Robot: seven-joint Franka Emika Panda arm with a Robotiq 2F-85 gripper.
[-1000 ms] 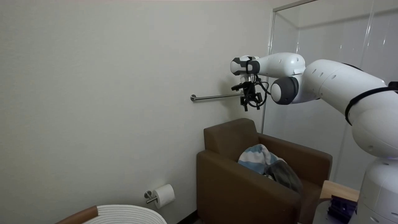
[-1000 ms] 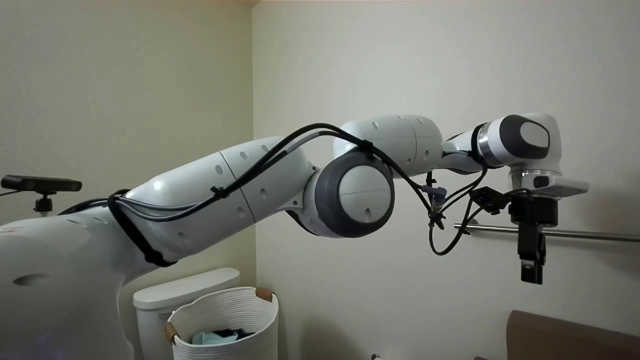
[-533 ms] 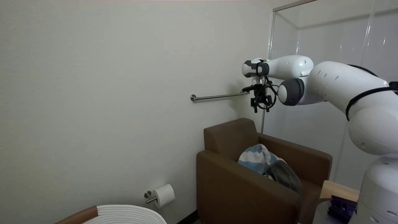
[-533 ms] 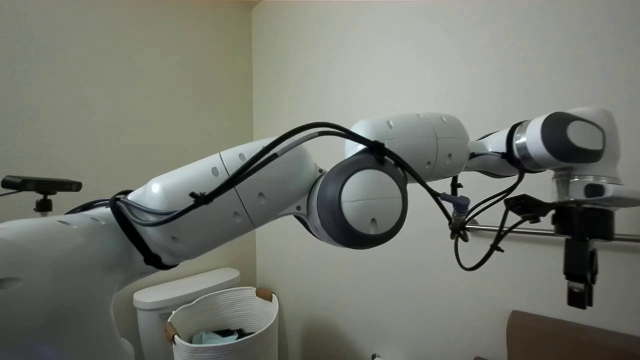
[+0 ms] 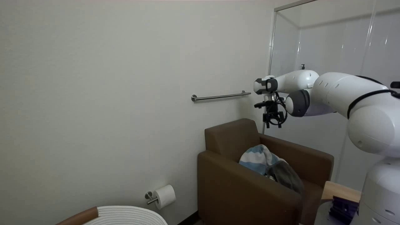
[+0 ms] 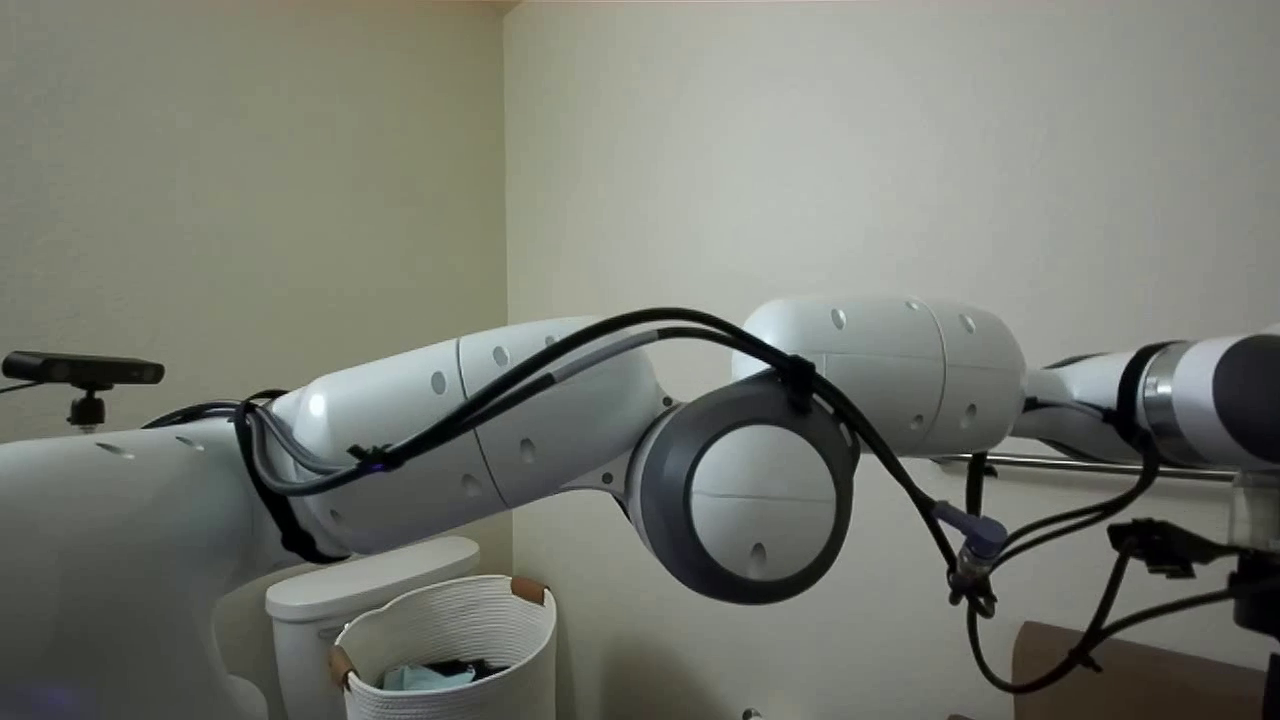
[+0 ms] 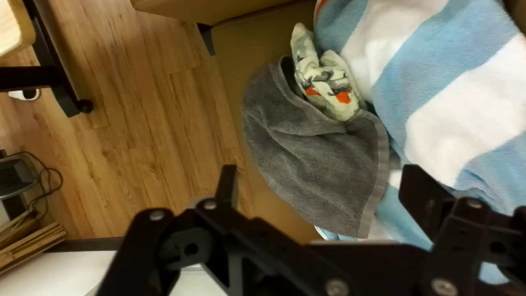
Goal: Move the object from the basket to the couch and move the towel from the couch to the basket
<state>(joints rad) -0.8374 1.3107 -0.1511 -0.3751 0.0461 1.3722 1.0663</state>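
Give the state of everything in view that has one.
Black two-finger gripper: open, holding nothing.
Boxy brown couch: seat partly covered.
Grey terry towel: rumpled, on the couch.
Blue-and-white striped fabric: bunched, partly under the towel.
Pale printed cloth: crumpled, against the towel.
Round white rope basket: upright, light-blue cloth inside.
White paper roll: on its metal holder.
White toilet tank: lid on.

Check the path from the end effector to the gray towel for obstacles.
In the wrist view, nothing visible stands between the open end effector and the gray towel; a patterned cloth lies against one edge, leaving the towel's middle uncovered.
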